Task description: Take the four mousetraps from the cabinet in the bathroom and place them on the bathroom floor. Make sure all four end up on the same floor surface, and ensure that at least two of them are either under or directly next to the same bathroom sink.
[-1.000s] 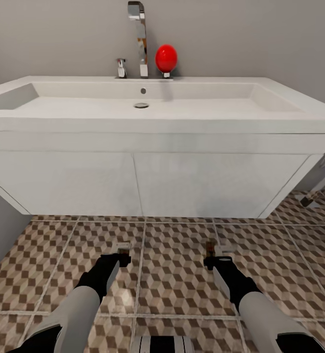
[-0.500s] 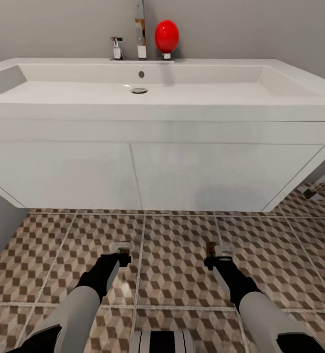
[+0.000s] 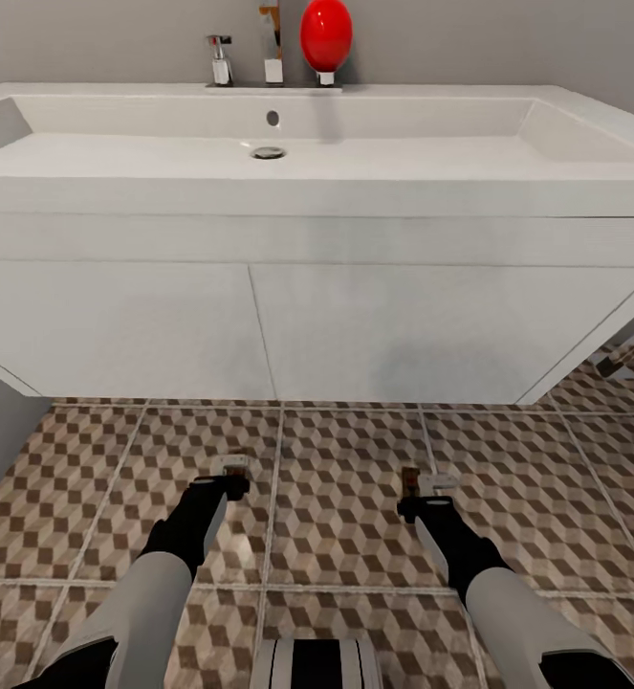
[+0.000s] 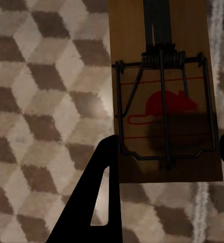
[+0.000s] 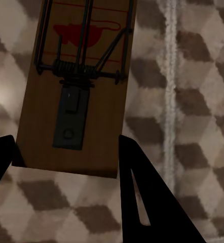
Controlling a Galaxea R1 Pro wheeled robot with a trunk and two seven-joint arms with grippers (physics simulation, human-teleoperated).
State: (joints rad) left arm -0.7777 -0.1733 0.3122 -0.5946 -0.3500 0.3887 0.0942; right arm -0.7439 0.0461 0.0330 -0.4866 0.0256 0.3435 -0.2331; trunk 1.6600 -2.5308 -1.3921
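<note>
Both arms reached forward and downward, side by side and well apart, their white forearms ending in black wrists low over the bathroom floor (image 3: 345, 478), just short of the front of the bathroom sink (image 3: 317, 325). The left pincer (image 3: 229, 476) was clenched on a mousetrap (image 3: 232, 464); in the left wrist view this mousetrap (image 4: 162, 96) lay flat between the two dark fingers (image 4: 94, 197), its spring wire and red mouse mark facing the camera, with the cube-patterned tiles (image 4: 46, 101) behind it. The right pincer (image 3: 414, 498) likewise gripped a second mousetrap (image 3: 411, 479); in the right wrist view that second mousetrap (image 5: 76, 86) sat between the fingers (image 5: 142, 192), beside a pale grout line (image 5: 169, 76). Whether either trap touched the tiles could not be told. The sink hung from the grey wall, its panelled front above the floor; on its back ledge stood a chrome tap (image 3: 273, 43) and, just beside it, a red egg-shaped object (image 3: 326, 33).
</note>
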